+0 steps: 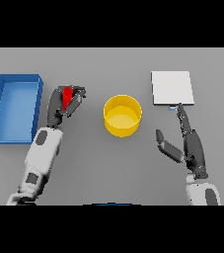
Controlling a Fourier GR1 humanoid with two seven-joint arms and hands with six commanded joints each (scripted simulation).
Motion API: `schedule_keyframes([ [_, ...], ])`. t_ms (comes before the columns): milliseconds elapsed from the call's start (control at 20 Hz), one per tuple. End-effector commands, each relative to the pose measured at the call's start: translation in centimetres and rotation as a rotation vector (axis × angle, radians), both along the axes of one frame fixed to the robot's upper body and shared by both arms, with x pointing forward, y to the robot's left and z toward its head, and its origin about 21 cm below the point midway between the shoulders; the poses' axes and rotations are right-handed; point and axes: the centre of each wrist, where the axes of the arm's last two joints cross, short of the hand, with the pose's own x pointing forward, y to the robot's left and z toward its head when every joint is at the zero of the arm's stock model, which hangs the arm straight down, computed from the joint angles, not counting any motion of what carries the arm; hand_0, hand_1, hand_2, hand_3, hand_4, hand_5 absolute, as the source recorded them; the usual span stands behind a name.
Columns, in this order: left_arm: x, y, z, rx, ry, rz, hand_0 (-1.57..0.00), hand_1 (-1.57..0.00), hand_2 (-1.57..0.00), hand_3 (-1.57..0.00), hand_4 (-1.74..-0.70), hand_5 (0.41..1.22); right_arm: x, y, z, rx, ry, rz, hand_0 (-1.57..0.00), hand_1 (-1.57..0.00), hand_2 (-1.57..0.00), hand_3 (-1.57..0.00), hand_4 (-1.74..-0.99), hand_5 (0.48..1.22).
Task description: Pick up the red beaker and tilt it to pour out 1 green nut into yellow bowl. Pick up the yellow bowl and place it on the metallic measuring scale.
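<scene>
Head view: left hand [64, 105] fingers grip red beaker [67, 95] — long axis vertical in frame — right hand [190, 146] fingers open.

My two arms are clad in white shells with grey oval patches set into the forearms. Each ends at a dark wrist and a dark hand, the left hand [60, 107] and the right hand [192, 148], both built from slim, segmented charcoal fingers and a thumb.
</scene>
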Motion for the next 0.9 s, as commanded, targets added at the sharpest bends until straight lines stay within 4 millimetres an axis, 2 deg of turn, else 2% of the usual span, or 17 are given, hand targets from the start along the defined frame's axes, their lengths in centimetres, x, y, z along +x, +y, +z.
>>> schedule_keyframes([
  [0, 0.3, 0.0, 0.4, 0.003, 0.001, 0.007, -1.46, -1.47, -1.47, -1.42, -1.69, 1.129, 0.1, 0.0, 0.0, -0.001, -0.006, -0.001, 0.0, 0.0, 0.0, 0.0, -1.186, 0.67],
  [100, 0.6, 0.1, 1.4, 0.027, -0.024, -0.003, -1.5, -1.5, -1.5, -1.47, -1.71, 1.126, 0.3, 0.8, -0.2, -0.009, -0.005, 0.003, 0.0, 0.0, 0.0, 0.0, -1.16, 0.664],
  [250, 0.9, 0.3, 3.4, 0.106, -0.061, -0.038, -1.54, -1.54, -1.54, -1.52, -1.72, 1.127, 0.0, -0.1, -0.5, -0.046, -0.006, -0.019, 0.0, 0.0, 0.0, 0.0, -1.116, 0.656],
  [450, 1.8, 0.4, 7.1, 0.414, -0.104, -0.143, -1.56, -1.56, -1.56, -1.55, -1.73, 1.139, 0.4, -0.3, -0.1, -0.058, -0.018, -0.017, 0.0, 0.0, 0.0, 0.0, -1.095, 0.66],
  [550, 1.7, -0.3, 7.9, 0.519, -0.109, -0.186, -1.56, -1.56, -1.56, -1.55, -1.74, 1.132, 0.1, -0.4, -0.2, -0.046, -0.02, -0.015, 0.0, 0.0, 0.0, 0.0, -1.092, 0.663],
  [750, 1.3, -2.0, 8.6, 0.594, -0.099, -0.227, -1.56, -1.56, -1.56, -1.55, -1.74, 1.136, 0.2, -0.1, 0.0, -0.052, -0.015, -0.005, 0.0, 0.0, 0.0, 0.0, -1.092, 0.664],
  [850, 1.6, -2.9, 9.7, 0.719, -0.109, -0.258, -1.56, -1.56, -1.56, -1.56, -1.74, 1.149, 0.1, -0.3, -0.1, -0.047, -0.019, -0.002, 0.0, 0.0, 0.0, 0.0, -1.096, 0.67],
])
